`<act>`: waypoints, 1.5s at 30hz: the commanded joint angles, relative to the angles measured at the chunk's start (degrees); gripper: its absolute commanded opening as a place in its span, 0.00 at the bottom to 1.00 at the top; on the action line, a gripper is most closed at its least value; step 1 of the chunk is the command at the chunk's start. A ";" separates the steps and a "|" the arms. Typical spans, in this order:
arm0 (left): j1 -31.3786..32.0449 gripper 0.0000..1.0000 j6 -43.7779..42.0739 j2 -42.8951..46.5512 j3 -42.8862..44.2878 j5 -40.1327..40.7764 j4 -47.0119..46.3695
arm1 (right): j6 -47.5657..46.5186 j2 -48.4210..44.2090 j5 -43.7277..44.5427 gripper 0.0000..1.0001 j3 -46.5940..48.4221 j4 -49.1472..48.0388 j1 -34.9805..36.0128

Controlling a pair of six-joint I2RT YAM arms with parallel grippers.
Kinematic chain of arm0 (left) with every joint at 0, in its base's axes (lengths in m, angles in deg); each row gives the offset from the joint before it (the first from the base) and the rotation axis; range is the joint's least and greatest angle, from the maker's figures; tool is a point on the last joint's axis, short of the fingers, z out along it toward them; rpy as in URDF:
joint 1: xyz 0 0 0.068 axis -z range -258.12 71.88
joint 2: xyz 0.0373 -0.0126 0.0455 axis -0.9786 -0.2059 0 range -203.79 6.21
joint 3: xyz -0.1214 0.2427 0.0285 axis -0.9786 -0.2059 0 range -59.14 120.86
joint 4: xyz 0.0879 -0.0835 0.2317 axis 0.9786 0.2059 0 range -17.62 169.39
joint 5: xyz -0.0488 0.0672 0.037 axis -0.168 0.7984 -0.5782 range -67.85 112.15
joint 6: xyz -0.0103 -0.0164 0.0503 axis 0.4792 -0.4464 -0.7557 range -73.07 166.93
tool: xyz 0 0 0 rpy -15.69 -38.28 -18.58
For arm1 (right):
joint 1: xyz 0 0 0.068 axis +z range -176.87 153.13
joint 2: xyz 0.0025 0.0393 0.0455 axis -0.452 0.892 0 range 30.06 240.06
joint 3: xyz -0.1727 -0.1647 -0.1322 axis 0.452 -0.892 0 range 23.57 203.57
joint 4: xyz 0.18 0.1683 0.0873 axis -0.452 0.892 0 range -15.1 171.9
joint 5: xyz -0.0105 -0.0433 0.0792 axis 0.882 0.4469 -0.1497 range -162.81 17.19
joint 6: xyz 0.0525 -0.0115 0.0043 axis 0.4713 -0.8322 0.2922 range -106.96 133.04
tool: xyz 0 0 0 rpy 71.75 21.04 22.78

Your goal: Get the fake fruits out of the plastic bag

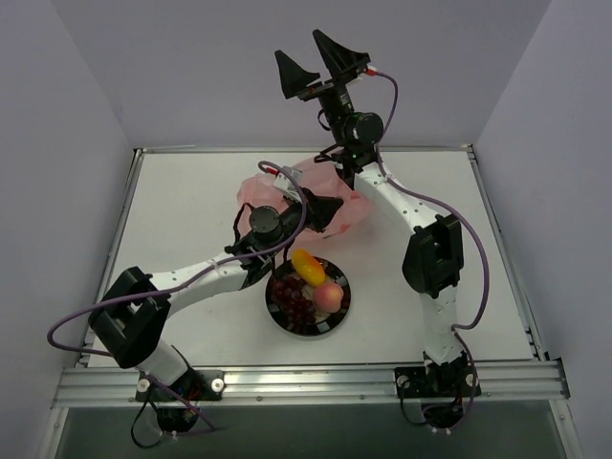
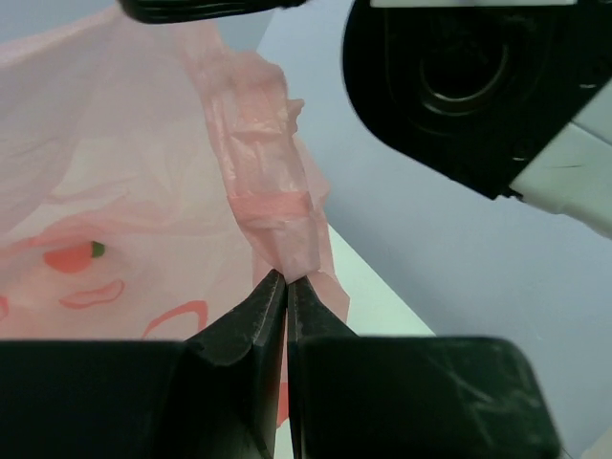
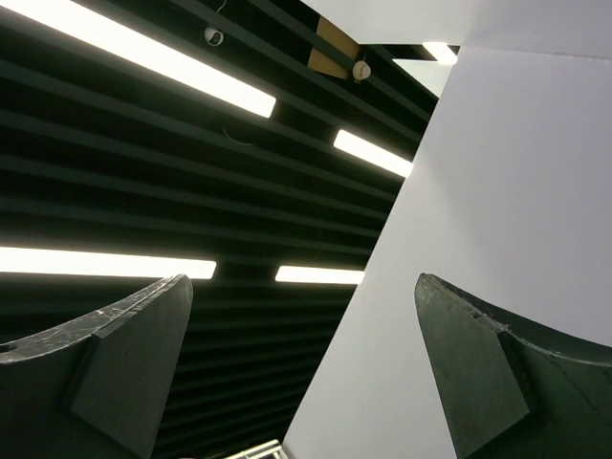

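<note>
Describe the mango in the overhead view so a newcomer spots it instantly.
On the white table, toward its near edge, sits a round black-rimmed dish holding three fruits. The mango lies at the dish's far edge: oblong and yellow-orange, unlike the round pink peach and the dark grape bunch.

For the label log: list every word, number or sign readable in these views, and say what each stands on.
None can be read.
The plastic bag bears only red-and-green fruit pictures and red outline shapes, with no letters that can be made out.
Nothing else in view shows lettering.
</note>
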 commanded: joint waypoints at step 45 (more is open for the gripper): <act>-9.07 0.94 -10.78 25.63 19.51 16.50 59.29 | -82.02 -87.36 5.46 0.27 -63.26 72.10 -15.87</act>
